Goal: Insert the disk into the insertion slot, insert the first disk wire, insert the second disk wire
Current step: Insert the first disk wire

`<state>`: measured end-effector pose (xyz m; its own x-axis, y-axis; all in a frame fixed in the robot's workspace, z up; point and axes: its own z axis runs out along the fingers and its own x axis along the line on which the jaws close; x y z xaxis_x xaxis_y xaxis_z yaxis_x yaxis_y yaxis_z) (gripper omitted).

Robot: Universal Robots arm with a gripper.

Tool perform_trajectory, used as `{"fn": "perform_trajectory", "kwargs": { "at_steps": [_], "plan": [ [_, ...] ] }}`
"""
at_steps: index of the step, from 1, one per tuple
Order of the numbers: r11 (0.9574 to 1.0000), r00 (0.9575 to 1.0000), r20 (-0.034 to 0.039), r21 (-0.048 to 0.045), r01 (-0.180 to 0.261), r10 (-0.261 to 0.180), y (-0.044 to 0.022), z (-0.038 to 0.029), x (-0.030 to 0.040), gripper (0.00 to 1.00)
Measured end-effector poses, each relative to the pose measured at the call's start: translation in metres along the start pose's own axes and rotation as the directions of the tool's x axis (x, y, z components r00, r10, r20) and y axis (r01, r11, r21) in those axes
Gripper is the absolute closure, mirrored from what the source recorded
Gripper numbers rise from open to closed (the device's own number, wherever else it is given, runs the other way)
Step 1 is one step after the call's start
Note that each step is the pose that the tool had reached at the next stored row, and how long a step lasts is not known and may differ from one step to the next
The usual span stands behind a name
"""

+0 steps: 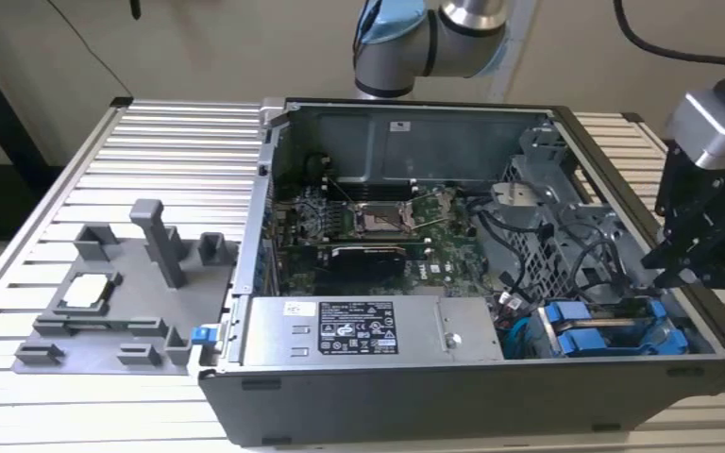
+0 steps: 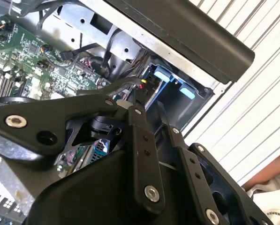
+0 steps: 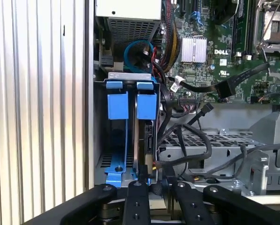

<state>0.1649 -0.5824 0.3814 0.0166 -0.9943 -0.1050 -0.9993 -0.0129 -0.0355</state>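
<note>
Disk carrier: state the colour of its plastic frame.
Bright blue. The disk carrier shows best in the first wrist view.

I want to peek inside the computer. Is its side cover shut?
No, in the exterior view the computer case lies open on its side, with the green motherboard in plain sight.

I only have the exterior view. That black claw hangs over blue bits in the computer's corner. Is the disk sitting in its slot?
Observer: Yes. In the first wrist view the disk stands in the insertion slot, its blue tab level with a second blue carrier.
Operator: Anything close to the claw?
Observer: The gripper sits at the disk's end, with black cables bunched alongside.
</note>
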Motion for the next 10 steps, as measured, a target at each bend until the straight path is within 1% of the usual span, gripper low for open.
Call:
{"fn": "perform_trajectory", "kwargs": {
  "at_steps": [2,3,4,10],
  "plan": [
    [1.0000,1.0000,0.0001,0.0000,0.000,0.000,-0.0002,-0.0083,-0.0009,0.73],
    [1.0000,1.0000,0.0000,0.0001,0.000,0.000,-0.0003,-0.0114,-0.0012,0.73],
    [1.0000,1.0000,0.0000,0.0001,0.000,0.000,-0.0003,-0.0122,-0.0012,0.73],
    [1.0000,1.0000,0.0000,0.0001,0.000,0.000,-0.0003,-0.0124,-0.0013,0.73]
  ]
}}
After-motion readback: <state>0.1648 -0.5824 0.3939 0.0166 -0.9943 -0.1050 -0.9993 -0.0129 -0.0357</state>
